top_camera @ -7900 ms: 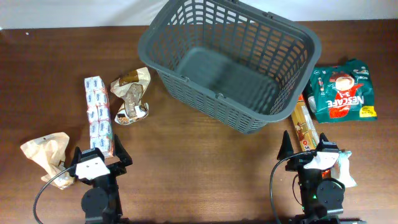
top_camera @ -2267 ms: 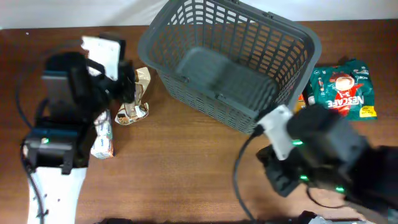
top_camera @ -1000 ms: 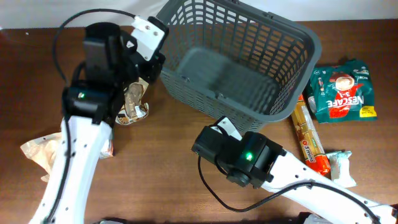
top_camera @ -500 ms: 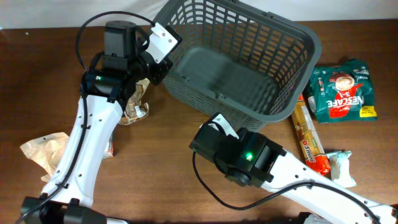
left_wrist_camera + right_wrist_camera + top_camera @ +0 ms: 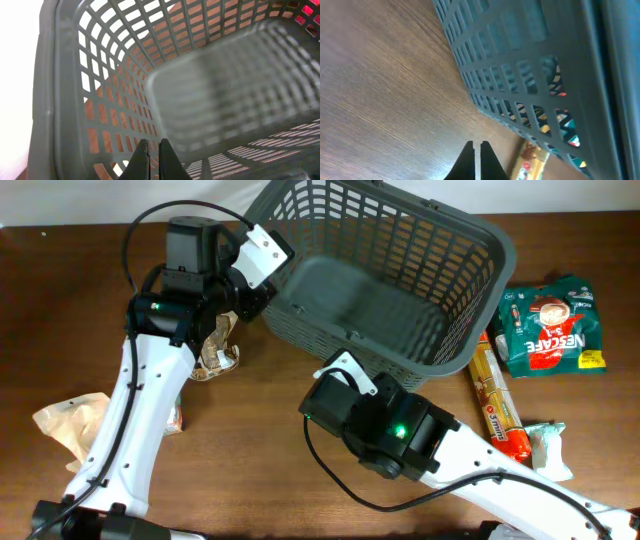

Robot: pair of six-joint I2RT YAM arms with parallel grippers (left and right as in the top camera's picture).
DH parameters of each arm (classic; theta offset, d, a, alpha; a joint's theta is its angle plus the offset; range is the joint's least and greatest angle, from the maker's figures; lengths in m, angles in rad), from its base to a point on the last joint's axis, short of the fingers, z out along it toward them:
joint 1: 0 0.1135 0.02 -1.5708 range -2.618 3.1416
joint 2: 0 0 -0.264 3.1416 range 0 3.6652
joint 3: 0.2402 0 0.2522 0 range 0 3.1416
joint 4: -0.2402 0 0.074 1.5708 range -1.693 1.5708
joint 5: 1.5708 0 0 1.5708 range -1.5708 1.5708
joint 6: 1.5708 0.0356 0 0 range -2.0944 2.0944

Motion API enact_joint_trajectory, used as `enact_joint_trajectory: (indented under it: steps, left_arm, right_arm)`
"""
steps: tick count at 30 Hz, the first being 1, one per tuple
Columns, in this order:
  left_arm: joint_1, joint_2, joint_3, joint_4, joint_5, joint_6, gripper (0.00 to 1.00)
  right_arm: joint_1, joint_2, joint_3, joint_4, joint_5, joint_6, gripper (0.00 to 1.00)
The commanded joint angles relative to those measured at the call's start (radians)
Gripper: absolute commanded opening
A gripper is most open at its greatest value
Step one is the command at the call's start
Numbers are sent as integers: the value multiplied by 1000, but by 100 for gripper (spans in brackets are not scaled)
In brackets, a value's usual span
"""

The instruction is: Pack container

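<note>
The container, a dark grey lattice basket (image 5: 372, 298), stands empty at the back middle of the table. My left gripper (image 5: 154, 143) is shut with nothing in it. It hangs just inside the basket's left wall (image 5: 112, 80), looking down at the bare base. My right gripper (image 5: 475, 145) is shut and empty too, high over the wood near the basket's front wall (image 5: 520, 65). In the overhead view the right arm (image 5: 385, 425) lies in front of the basket and hides its own fingers.
A green Nescafe pack (image 5: 550, 325), a long orange pack (image 5: 497, 405) and a small white pack (image 5: 552, 450) lie to the right. On the left lie a brown-gold bag (image 5: 212, 345), a crumpled tan bag (image 5: 70, 425) and a white-blue pack (image 5: 172, 417), half under the left arm.
The left wrist has swung right, from the front end of the white-blue pack to the basket's left rim. The right arm has crept up toward the basket's front wall. Both grippers have shut.
</note>
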Motion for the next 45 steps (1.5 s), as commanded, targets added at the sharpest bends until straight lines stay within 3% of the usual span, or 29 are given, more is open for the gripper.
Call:
enact_joint_trajectory:
  steps: [1,10,45]
  left_arm:
    - [-2,0,-5,-31,10,24,1]
    - [-2,0,-5,-32,10,24,2]
    - [-2,-6,-5,-237,-8,69,2]
  right_arm:
    - [8,-4,-8,-3,41,-146,4]
    - [-29,-4,-8,-8,37,-305,4]
    - [-336,-4,-8,269,-51,-450,4]
